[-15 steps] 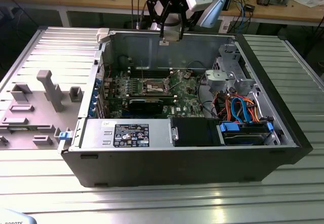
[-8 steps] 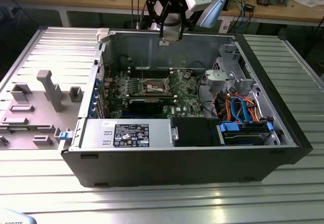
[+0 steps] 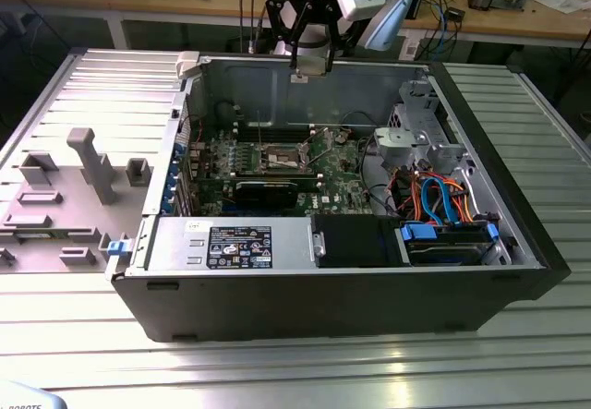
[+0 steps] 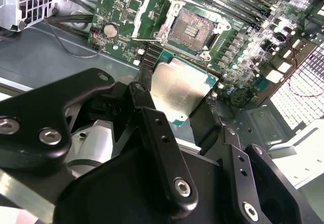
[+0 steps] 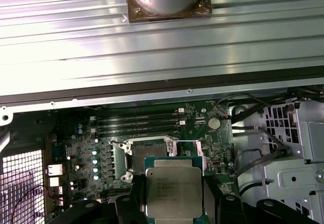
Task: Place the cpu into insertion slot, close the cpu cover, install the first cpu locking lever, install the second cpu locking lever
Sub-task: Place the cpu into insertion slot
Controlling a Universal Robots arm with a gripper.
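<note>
My gripper (image 3: 309, 66) hangs above the back wall of the open computer case (image 3: 517, 243), shut on the cpu (image 4: 177, 90). The chip's dull silver face (image 5: 173, 191) sits flat between the two black fingers (image 4: 152, 118) in both wrist views. Below it on the green motherboard lies the insertion slot (image 4: 192, 29), uncovered, its dark pin field showing inside a silvery rim (image 5: 147, 150). The cpu cover (image 4: 144, 14) stands swung open along one side of the socket. In the exterior view the slot (image 3: 282, 158) is mid-board, lower and nearer than the gripper.
A black expansion card (image 3: 268, 190) lies just in front of the socket. Long memory slots (image 5: 136, 123) run beside it. A metal drive cage (image 3: 420, 132) and orange and blue cables (image 3: 443, 197) fill the case's right side. A grey fixture (image 3: 92, 164) stands outside on the exterior view's left.
</note>
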